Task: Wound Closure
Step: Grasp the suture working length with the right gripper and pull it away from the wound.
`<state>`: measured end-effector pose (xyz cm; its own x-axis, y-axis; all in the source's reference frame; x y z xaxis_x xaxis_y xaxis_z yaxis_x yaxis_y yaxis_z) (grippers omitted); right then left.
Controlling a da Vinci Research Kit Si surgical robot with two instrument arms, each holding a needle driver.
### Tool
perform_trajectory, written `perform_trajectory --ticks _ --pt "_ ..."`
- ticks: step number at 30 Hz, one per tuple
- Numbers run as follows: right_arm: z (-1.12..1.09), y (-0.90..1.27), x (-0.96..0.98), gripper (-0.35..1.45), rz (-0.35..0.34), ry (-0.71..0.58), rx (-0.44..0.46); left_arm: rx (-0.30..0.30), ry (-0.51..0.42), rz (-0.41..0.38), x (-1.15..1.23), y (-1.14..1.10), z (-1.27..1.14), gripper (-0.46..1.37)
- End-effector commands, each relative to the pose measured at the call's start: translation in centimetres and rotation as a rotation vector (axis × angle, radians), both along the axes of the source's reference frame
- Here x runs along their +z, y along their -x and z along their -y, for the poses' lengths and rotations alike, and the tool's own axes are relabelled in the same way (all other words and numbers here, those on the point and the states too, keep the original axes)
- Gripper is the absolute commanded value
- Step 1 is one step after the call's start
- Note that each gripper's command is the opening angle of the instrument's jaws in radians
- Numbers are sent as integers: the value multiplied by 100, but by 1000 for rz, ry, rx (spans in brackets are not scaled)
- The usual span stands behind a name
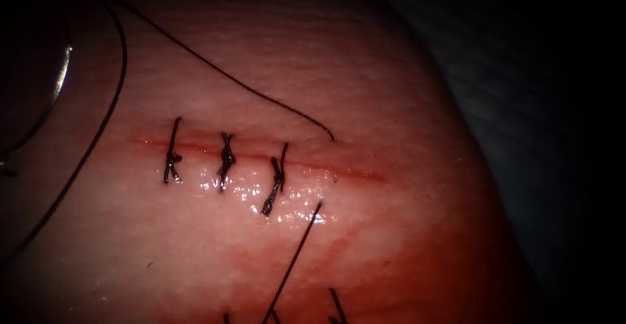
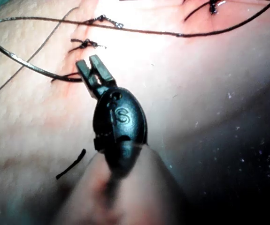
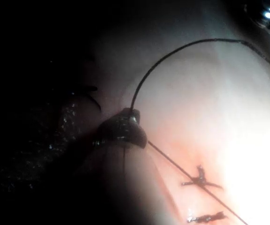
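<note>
— Where is your needle?

— Your needle (image 1: 63, 70) lies far to the left of the cut (image 1: 352, 173), at the dim edge of the tissue (image 1: 391, 89). It is not in the tissue, and your left gripper holds it. The thread (image 1: 222, 70) runs from the upper left across the tissue and ends just above the cut's right stretch. A second strand curves down along the left side.

— What does my left gripper hold?

— Your left gripper (image 2: 88, 62) holds the needle. In the left wrist view its jaws stand slightly apart, with no thread between the tips. The curved needle runs out from them to the left, and a short cut end of thread (image 2: 71, 164) lies loose near the shaft.

— And the right one?

— In the right wrist view your right gripper (image 3: 131, 112) looks closed on the thread. A dark arc of it rises straight from the tip and bends away over the tissue. Another strand runs past the tool toward the knots.

— How does the cut stand?

— Three stitches (image 1: 225, 161) cross it from the left end to the middle. The right stretch has none, and one strand enters the tissue just below it.
</note>
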<state>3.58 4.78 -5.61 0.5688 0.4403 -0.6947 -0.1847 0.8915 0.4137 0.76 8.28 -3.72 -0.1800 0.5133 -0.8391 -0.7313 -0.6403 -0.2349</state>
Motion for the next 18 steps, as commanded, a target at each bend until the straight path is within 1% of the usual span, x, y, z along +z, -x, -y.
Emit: perform_trajectory --ticks 1,3,5,6,7,8,9,10,12,13,14,15,16,17,18 --pt "0 -1 1 -35 -6 -1 -2 8 -1 5 -1 -1 0 -35" --pt "-1 -1 3 -35 -15 -2 -10 8 -1 5 0 -2 -1 -35" --pt "-6 0 7 -35 -29 14 18 8 -1 5 0 -2 -1 -35" --pt "-9 3 11 3 -46 31 43 8 -1 5 1 -2 -2 -35" --pt "-9 3 12 12 -51 35 49 8 -1 5 1 -2 -2 -35" --pt "-11 5 15 41 -59 42 58 8 -1 5 1 -2 -2 -35" --pt "-14 8 18 89 -69 51 73 8 -1 5 1 -2 -2 -35" --pt "-16 9 20 106 -74 55 78 8 -1 5 1 -2 -3 -35" --pt "-20 13 22 120 -88 74 88 8 -1 5 1 -2 -3 -35" --pt "-21 14 22 123 -92 92 83 8 -1 5 1 -2 -3 -35" --pt "-23 16 21 124 -106 147 73 8 -1 5 2 -2 -3 -35" --pt "-23 17 21 124 -109 159 72 8 -1 5 2 -2 -3 -35" --pt "-26 20 18 125 -126 207 75 7 -1 5 2 -2 -3 -35" --pt "-28 21 17 125 -129 213 76 7 -1 5 2 -2 -4 -35" --pt "-32 24 13 130 -136 213 84 7 -1 5 3 -2 -4 -35"
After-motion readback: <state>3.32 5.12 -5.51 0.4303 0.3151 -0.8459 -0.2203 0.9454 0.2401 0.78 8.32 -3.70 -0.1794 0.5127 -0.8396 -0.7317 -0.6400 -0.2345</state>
